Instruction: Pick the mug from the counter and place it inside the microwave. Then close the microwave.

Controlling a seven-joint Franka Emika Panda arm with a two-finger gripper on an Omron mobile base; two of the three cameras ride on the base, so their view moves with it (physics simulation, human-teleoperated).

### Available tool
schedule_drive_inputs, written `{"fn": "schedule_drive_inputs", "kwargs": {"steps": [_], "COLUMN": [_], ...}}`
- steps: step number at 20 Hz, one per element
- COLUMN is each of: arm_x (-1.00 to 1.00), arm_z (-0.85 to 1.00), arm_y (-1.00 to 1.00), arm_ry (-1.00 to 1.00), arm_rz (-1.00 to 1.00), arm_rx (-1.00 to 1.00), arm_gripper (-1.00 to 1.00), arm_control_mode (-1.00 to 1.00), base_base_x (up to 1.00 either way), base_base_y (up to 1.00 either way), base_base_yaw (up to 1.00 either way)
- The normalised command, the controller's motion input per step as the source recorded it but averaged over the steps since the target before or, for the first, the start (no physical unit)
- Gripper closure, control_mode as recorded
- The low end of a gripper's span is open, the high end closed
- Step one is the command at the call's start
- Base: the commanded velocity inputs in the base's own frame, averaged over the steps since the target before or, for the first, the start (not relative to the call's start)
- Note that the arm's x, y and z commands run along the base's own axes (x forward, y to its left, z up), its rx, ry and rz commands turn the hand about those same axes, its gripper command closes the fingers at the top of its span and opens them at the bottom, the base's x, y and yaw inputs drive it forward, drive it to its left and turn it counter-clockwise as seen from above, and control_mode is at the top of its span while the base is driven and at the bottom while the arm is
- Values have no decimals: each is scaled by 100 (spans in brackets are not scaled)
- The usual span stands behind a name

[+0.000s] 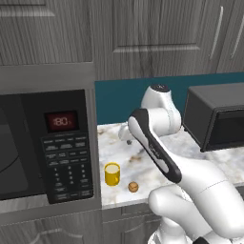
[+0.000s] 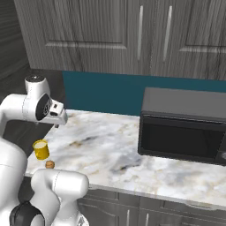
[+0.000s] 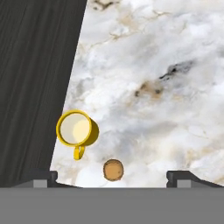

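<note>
The yellow mug (image 1: 112, 174) (image 2: 41, 149) stands upright on the marble counter (image 1: 143, 159) (image 2: 110, 150) near its front edge, just right of the black microwave (image 1: 66, 145). Looking down in the hand view, the mug (image 3: 77, 130) shows its cream inside, with its handle pointing toward the bottom of that view. My gripper (image 1: 127, 140) (image 2: 56, 125) (image 3: 111, 178) hangs open above the counter, to the right of the mug and well clear of it, with nothing held. From this angle I cannot tell whether the microwave door is open.
A small brown round lump (image 1: 133, 187) (image 2: 50, 164) (image 3: 113, 169) lies on the counter just right of the mug. A dark grey boxy appliance (image 1: 217, 121) (image 2: 185, 126) stands at the counter's right. A dark woodgrain panel (image 3: 35, 87) borders the counter beside the mug.
</note>
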Motion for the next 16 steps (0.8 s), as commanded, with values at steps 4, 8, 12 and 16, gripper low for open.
{"fn": "schedule_drive_inputs", "kwargs": {"steps": [4,8,12,16], "arm_x": [-27,-16,-5,0], "arm_z": [-30,-15,-14,-16], "arm_y": [16,32,44,41], "arm_ry": [0,0,-2,-3], "arm_rz": [0,0,1,5], "arm_rx": [0,0,0,0], "arm_gripper": [-100,-100,-100,-100], "arm_control_mode": [-100,-100,-100,-100], "base_base_x": [0,0,0,0], "base_base_y": [0,0,0,0], "base_base_yaw": [0,0,0,0]}}
